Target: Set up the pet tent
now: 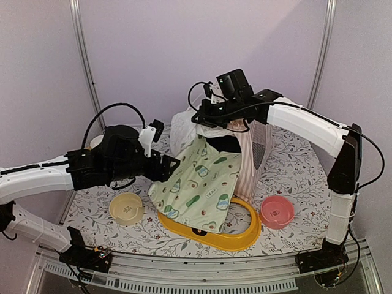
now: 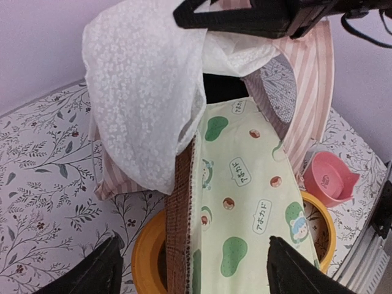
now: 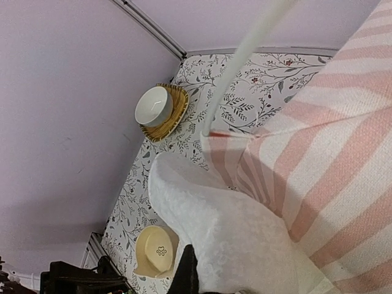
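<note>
At the back of the floral-print counter [image 1: 294,160] stands the pink-and-white striped fabric pet tent [image 1: 248,153], with white lace bunched near its top. The right claw [image 1: 202,116] is clamped tight at the peak. The left claw [image 2: 193,271] gapes wide, facing a pale green avocado-print mat [image 2: 245,184] draped from the tent's front.

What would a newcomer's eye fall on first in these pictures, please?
The pink-and-white striped fabric pet tent stands mid-table at the back, with the right gripper at its peak. A pale green avocado-print mat spills from its doorway over a yellow ring in front, beside the open left gripper.
</note>
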